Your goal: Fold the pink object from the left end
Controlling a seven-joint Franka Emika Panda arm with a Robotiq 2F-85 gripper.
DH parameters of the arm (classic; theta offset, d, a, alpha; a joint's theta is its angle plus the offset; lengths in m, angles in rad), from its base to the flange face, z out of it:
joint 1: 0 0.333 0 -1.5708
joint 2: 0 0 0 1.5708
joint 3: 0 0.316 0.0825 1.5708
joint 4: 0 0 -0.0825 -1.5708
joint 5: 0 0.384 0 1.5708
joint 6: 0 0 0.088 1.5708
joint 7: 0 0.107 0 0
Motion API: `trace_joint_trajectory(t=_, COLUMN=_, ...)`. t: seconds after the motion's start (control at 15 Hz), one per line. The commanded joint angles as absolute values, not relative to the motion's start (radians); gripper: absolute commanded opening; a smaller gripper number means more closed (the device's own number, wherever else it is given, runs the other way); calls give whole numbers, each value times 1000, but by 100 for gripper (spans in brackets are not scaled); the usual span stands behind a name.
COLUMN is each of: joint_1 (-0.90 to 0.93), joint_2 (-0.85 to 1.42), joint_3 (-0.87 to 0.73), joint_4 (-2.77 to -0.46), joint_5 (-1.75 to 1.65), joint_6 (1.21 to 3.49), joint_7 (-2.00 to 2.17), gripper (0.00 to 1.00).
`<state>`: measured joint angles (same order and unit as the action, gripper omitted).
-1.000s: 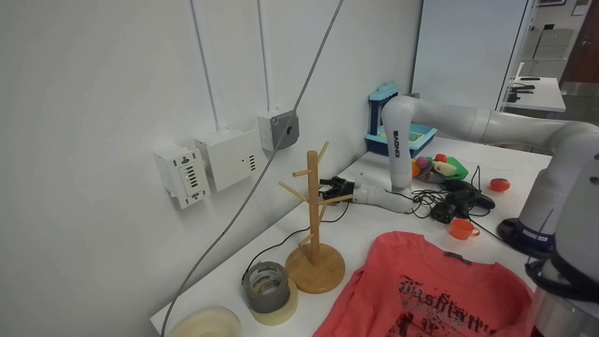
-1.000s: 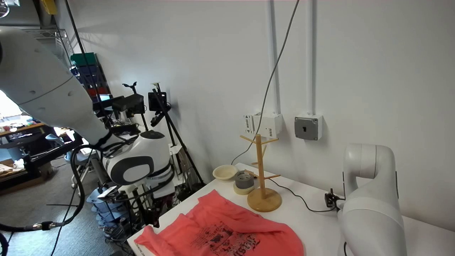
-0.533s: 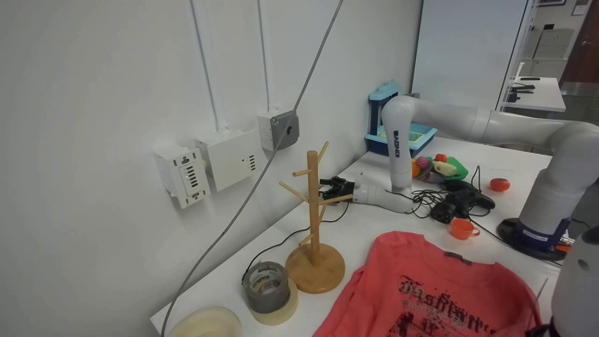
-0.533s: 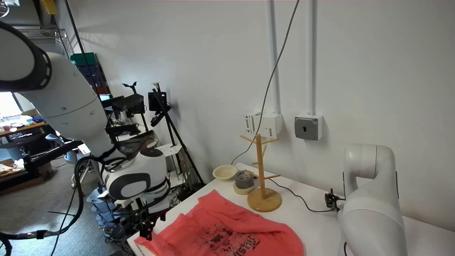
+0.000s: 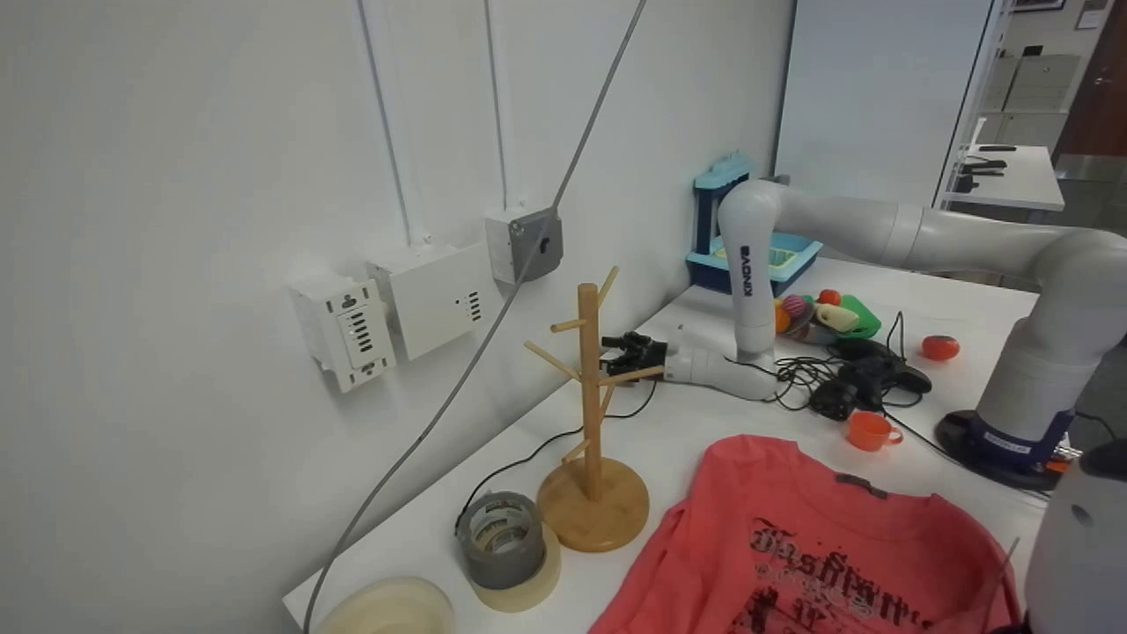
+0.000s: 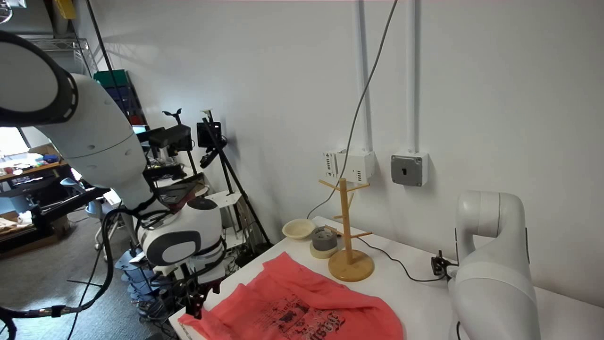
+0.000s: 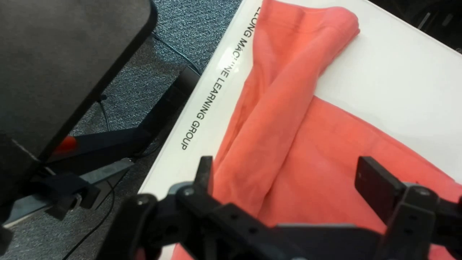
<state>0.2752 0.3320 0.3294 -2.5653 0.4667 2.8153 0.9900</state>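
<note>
"Where's the pink shirt (image 5: pixel 828 537)?"
"Just one, on the white table (image 5: pixel 696 431), near right in an exterior view."
"And the gripper (image 7: pixel 287 177)?"
"One, jaws spread wide over the shirt; whether they touch it, I can't tell."
"Anything left of the shirt there?"
"One mug tree (image 5: pixel 591 405), two stacked tape rolls (image 5: pixel 506 565), one bowl (image 5: pixel 387 599)."

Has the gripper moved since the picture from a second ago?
Yes. In an exterior view, against the table edge, the gripper now sits lower and slightly further left in the picture.
</note>
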Motion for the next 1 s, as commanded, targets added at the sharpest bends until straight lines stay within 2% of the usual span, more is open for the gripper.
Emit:
trace_joint_trajectory(t=0.0, joint_1=281, joint_2=354, joint_3=347, joint_4=-2564, joint_5=527, joint_6=2858, joint_7=985, gripper=100)
trace_joint_trajectory(t=0.93, joint_1=279, joint_2=548, joint_3=438, joint_4=-2570, joint_5=605, joint_6=3091, joint_7=956, gripper=100)
